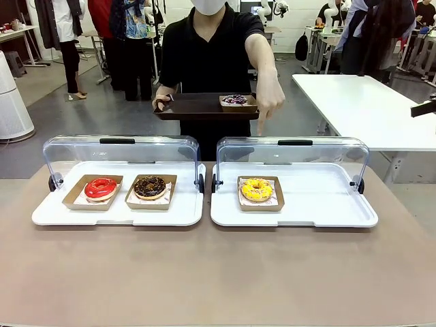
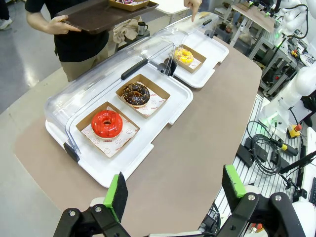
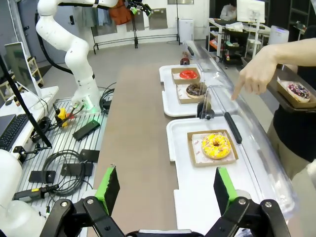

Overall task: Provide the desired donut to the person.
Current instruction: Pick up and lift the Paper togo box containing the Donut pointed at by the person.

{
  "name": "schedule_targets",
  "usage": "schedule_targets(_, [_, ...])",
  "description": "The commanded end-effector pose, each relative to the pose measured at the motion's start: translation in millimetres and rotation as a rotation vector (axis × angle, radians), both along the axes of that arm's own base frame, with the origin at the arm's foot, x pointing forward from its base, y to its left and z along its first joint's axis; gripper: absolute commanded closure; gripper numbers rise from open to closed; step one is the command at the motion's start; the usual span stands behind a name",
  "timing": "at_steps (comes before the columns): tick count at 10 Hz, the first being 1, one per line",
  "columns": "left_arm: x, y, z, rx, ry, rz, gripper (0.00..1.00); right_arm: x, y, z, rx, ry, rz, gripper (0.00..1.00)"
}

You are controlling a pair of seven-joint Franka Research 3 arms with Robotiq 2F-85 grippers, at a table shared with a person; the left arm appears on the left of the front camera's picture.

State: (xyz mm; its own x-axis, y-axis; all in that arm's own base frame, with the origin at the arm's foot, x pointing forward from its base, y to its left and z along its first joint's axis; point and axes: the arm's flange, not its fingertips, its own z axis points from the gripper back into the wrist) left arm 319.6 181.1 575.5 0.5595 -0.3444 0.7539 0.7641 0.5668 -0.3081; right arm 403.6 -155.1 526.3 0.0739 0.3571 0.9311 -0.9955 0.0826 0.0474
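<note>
The brown table [image 1: 204,272] is spread across the lower half of the front view. Behind it, at top centre, the person [image 1: 211,48] in black is seen. Two white trays are set side by side on the table, the left-hand tray [image 1: 41,216] and the right-hand tray [image 1: 340,216], each with a clear lid [image 1: 116,151] swung up at its far edge. A dark serving tray [image 1: 191,109] is held level at the waist by one hand [image 1: 161,102]. The pointing hand [image 1: 269,102] is stretched forward, forefinger down, just above the right-hand lid.

The left fingers [image 2: 117,190] are spread wide at the bottom of the left wrist view, with nothing gripped. The right fingers [image 3: 109,186] are likewise held fully apart and bare, near the right-hand tray.

The yellow donut [image 1: 257,189] is found in its card box on the right-hand tray, below the pointing finger. A red donut [image 1: 101,188] and a chocolate donut [image 1: 150,187] are boxed on the left-hand tray. A purple donut [image 1: 235,99] is carried on the serving tray.
</note>
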Motion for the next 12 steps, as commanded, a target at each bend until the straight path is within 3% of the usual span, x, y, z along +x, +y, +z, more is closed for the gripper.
schedule_targets(1, [0, 0, 0, -0.017, -0.023, -0.011, 0.0, 3, 1, 2, -0.007, 0.018, -0.015, 0.0])
schedule_targets(9, [0, 0, 0, -0.017, -0.023, -0.011, 0.0, 0, 0, 0, 0.0, 0.0, 0.0, 0.0])
schedule_targets(10, [0, 0, 0, -0.017, -0.023, -0.011, 0.0, -9, 23, 4, -0.161, -0.066, 0.008, 0.0])
schedule_targets(12, [0, 0, 0, -0.017, -0.023, -0.011, 0.0, -20, 75, 14, -0.39, -0.099, 0.041, 0.0])
